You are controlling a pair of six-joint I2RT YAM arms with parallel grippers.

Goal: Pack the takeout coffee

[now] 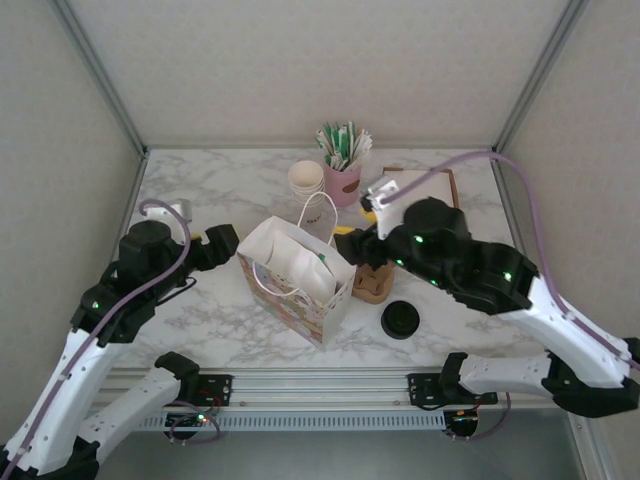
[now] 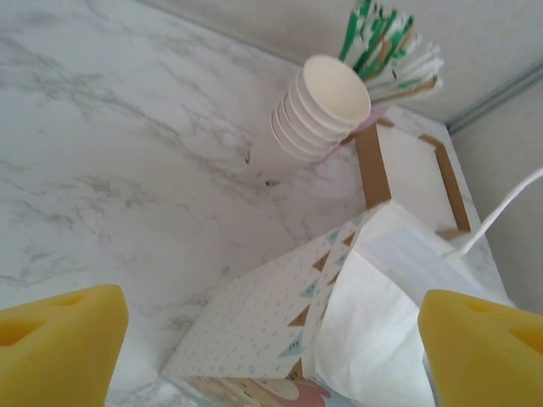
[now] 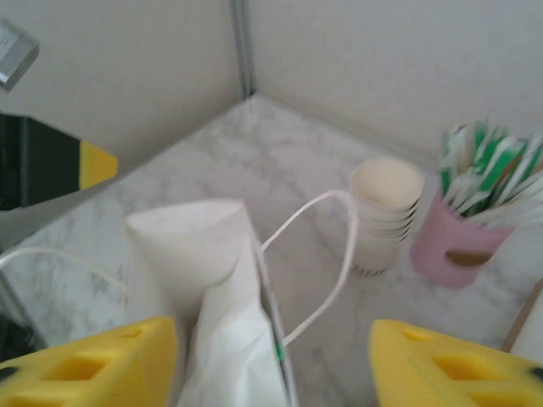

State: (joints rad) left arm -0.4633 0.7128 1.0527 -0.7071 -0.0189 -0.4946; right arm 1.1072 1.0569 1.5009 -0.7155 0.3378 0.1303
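— The bench [image 1: 220,190]?
— Smooth, marble-patterned, with a faint sheen.
— The bag [image 1: 300,275], mid-frame?
— Matt printed paper, white paper inside. The stacked cups [image 1: 306,178] above it are matt cream paper. The lid [image 1: 400,320], lower right, is black plastic.

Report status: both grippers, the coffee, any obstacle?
Left gripper, right gripper: jaws open, flanking paper bag. Takeout coffee: cannot tell if bagged. Black lid on table beside cup tray.
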